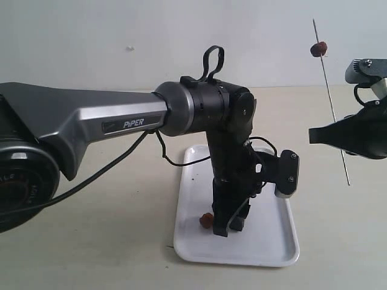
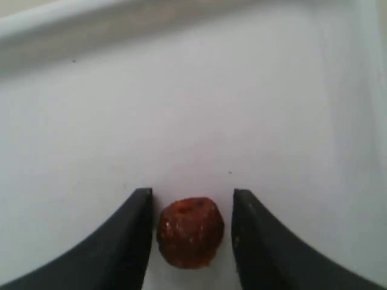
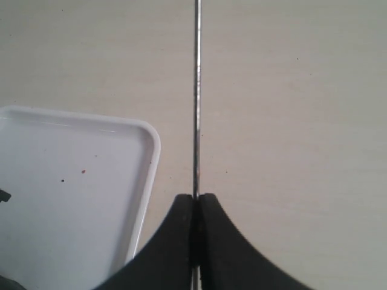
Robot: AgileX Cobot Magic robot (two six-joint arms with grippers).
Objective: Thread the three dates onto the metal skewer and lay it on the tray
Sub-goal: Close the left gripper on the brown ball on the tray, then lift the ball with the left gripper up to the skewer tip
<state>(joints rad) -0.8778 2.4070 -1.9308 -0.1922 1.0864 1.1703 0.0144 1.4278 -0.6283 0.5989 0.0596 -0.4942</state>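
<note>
One date [image 2: 190, 232] lies on the tray [image 2: 181, 90] near its rim, the left gripper [image 2: 192, 193] straddling it closely; whether it pinches I cannot tell. Beside the tray the right gripper [image 3: 195, 198], closed tight, holds the metal skewer [image 3: 196, 90] upright, a second date [image 1: 318, 49] threaded. An off-centre pinch could squirt the date away.
</note>
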